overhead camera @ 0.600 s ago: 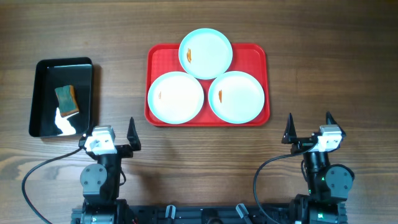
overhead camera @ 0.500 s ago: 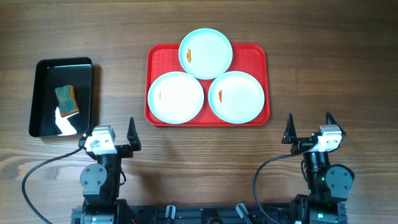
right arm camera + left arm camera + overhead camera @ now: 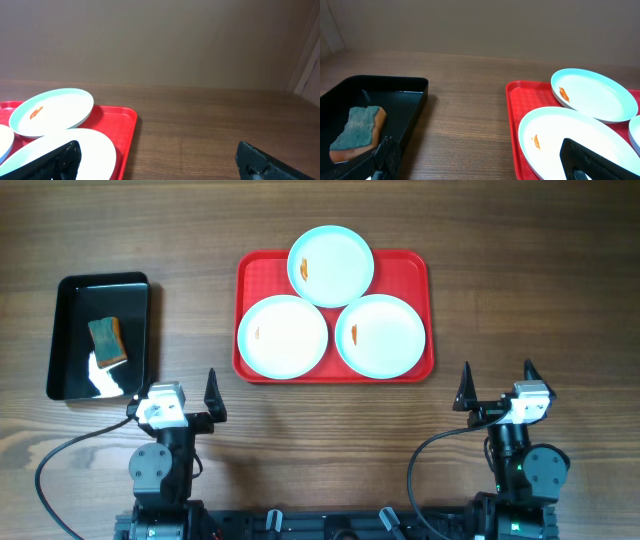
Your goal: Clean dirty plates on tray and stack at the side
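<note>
Three dirty plates sit on the red tray (image 3: 415, 265): a far plate (image 3: 331, 265), a near left plate (image 3: 283, 336) and a near right plate (image 3: 379, 335), each with a small orange smear. The far plate overlaps the other two. My left gripper (image 3: 181, 395) is open and empty, near the table's front edge, below the tray's left corner. My right gripper (image 3: 497, 387) is open and empty, to the right of and below the tray. In the left wrist view the tray (image 3: 512, 107) and two plates (image 3: 594, 94) (image 3: 560, 137) lie ahead right. In the right wrist view the tray (image 3: 126, 122) and plates (image 3: 52, 111) lie ahead left.
A black tray (image 3: 60, 330) at the left holds a green and orange sponge (image 3: 107, 341) and a white patch; it also shows in the left wrist view (image 3: 415, 107) with the sponge (image 3: 359, 132). Bare wood tabletop (image 3: 530, 290) lies to the right of the red tray.
</note>
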Robot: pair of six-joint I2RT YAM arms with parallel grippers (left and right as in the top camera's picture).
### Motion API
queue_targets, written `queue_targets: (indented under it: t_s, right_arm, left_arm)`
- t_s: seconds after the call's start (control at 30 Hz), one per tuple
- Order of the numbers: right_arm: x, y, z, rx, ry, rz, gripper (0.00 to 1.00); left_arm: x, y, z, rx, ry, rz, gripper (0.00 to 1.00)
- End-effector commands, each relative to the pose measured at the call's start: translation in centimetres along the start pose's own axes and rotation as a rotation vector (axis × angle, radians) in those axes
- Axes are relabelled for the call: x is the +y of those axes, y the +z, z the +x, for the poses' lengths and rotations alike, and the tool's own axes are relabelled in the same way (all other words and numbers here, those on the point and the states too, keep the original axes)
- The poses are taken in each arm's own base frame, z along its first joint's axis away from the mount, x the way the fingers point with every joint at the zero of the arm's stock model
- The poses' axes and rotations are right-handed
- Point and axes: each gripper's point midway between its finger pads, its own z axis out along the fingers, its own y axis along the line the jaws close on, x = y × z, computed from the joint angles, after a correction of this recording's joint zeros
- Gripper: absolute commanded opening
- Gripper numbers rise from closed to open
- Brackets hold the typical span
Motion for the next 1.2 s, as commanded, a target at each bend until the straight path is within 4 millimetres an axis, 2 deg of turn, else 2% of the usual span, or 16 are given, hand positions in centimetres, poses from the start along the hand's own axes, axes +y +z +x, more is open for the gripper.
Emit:
queue_targets:
  t_s: [0.0,0.53,0.57,0.63,0.7,0.73,0.77,0.87,0.93,1.03,1.1,1.17]
  right_arm:
    - [-0.3,0.0,0.1,0.004,-0.004,0.016,1.0]
    - [-0.3,0.0,0.1,0.004,-0.004,0.016,1.0]
    - [-0.3,0.0,0.1,0.004,-0.004,0.016,1.0]
    - [-0.3,0.0,0.1,0.004,-0.004,0.016,1.0]
    - [-0.3,0.0,0.1,0.004,-0.004,0.016,1.0]
    - [-0.3,0.0,0.1,0.004,-0.004,0.016,1.0]
    - [-0.3,0.0,0.1,0.004,-0.004,0.016,1.0]
    - [-0.3,0.0,0.1,0.004,-0.004,0.016,1.0]
    - [-0.3,0.0,0.1,0.004,-0.004,0.016,0.99]
    - [-0.3,0.0,0.1,0.004,-0.004,0.016,1.0]
    - [-0.3,0.0,0.1,0.004,-0.004,0.016,1.0]
    - [-0.3,0.0,0.1,0.004,-0.004,0.016,1.0]
  left_arm:
    - [0.3,0.1,0.3,0.005,-0.009,-0.016,1.0]
    - [0.3,0.1,0.3,0.005,-0.009,-0.016,1.0]
    - [-0.2,0.1,-0.1,-0.008,-0.011,0.015,1.0]
    - [-6.3,-1.1,-0.2,0.005,-0.051,0.376,1.0]
    - [-12.6,-5.5,0.3,0.094,-0.154,0.821,1.0]
    - [-14.4,-7.8,-0.3,0.084,-0.136,0.992,1.0]
    - [-15.3,-9.3,-1.2,0.043,-0.098,1.09,1.0]
    - [-15.5,-10.0,-4.1,-0.103,-0.046,1.112,1.0]
    - [-15.5,-11.3,-7.4,-0.229,-0.066,1.133,1.0]
    - [-13.9,-11.3,-11.9,-0.384,-0.194,1.029,1.0]
    - [-12.9,-10.8,-14.0,-0.434,-0.221,0.947,1.0]
    - [-11.9,-9.3,-15.4,-0.404,-0.242,0.838,1.0]
